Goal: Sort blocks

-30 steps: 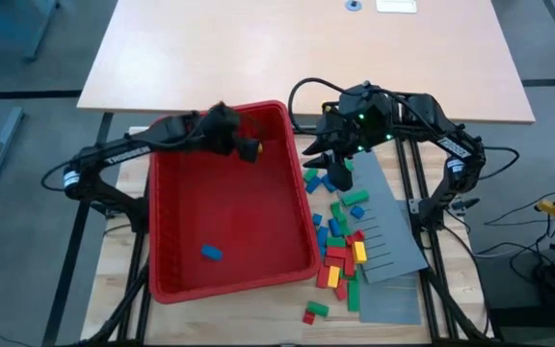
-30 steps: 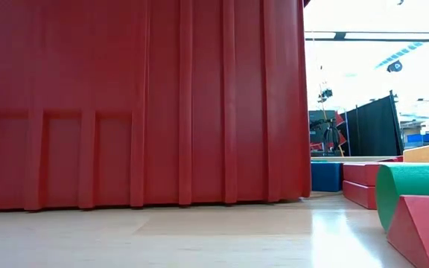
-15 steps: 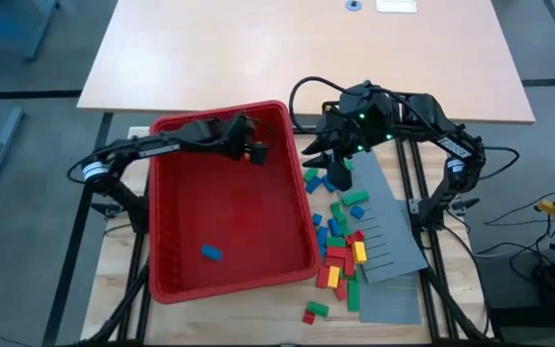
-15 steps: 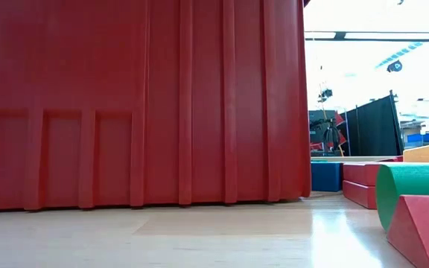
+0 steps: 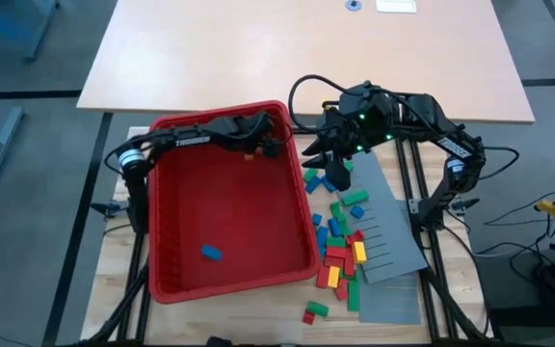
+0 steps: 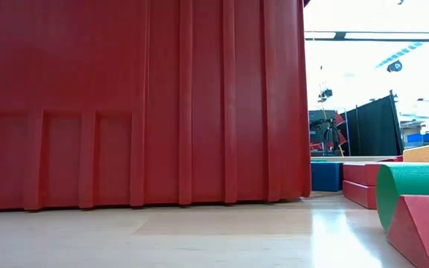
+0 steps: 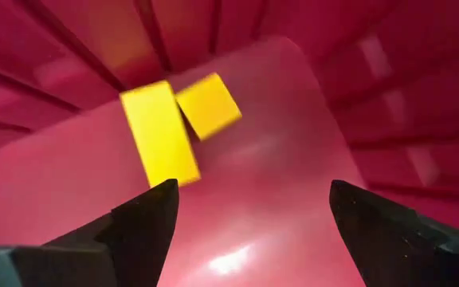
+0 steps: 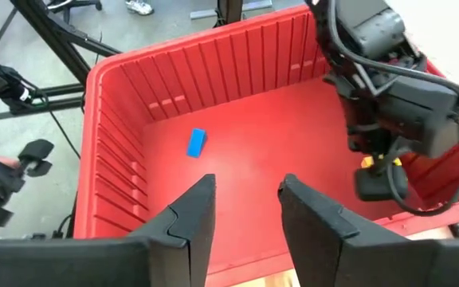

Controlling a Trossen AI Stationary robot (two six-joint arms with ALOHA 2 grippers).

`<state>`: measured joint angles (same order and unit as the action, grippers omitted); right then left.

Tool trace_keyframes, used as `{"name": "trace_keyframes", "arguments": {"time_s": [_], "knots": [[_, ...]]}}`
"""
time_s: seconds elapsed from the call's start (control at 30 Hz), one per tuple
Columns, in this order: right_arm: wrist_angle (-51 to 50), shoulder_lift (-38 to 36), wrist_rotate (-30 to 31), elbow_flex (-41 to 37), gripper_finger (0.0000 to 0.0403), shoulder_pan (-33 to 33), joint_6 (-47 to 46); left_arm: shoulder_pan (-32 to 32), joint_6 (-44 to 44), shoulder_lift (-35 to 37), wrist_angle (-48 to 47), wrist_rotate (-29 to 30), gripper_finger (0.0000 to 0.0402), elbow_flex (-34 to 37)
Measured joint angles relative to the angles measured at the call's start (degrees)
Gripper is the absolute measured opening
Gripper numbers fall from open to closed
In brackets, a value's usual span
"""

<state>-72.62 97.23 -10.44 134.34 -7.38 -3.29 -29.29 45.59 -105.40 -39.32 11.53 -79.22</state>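
1. My left gripper (image 7: 249,231) is spread wide and empty inside the bin (image 5: 297,207); two yellow blocks (image 7: 178,127) lie just beyond it.
2. My right gripper (image 8: 245,215) is part open, empty, beside the bin.
3. Drop-off looks done; next I'd fetch from the loose blocks (image 5: 340,246) on the table.

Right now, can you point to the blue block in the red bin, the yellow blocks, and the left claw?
blue block (image 5: 211,253): high view, middle of its top face.
yellow blocks (image 7: 160,134): left wrist view, face of the longer one.
left claw (image 7: 249,227): left wrist view, midway between its open fingertips.
red bin (image 5: 302,207): high view, its right rim.
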Motion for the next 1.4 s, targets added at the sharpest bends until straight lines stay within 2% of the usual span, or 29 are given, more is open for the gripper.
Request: {"name": "trace_keyframes", "arguments": {"time_s": [0.27, 0.6, 0.87, 1.13, 1.4], "knots": [[0.0, 0.0, 0.0, 0.0, 0.0113, 0.4, -0.8, -2.3, -0.1, -2.1, -2.1, 4.0, 0.0311, -3.6], [0.0, 0.0, 0.0, 0.0, 0.0129, 0.7, -0.6, -3.4, -0.1, -4.0, -7.2, 4.0, 0.0311, -3.6], [0.0, 0.0, 0.0, 0.0, 0.0126, 0.9, -0.6, -4.3, 1.2, -6.6, -7.0, 3.9, 0.0311, -3.6], [0.1, 0.0, -0.1, 0.0, 0.0129, 0.9, -0.6, -4.7, 3.8, -10.0, -6.2, 1.3, 0.0311, -3.6], [0.1, -0.1, -0.1, 0.0, 0.0123, 0.9, -0.7, -4.7, 8.0, -11.7, -1.5, 0.3, 0.0311, -3.5]]}}
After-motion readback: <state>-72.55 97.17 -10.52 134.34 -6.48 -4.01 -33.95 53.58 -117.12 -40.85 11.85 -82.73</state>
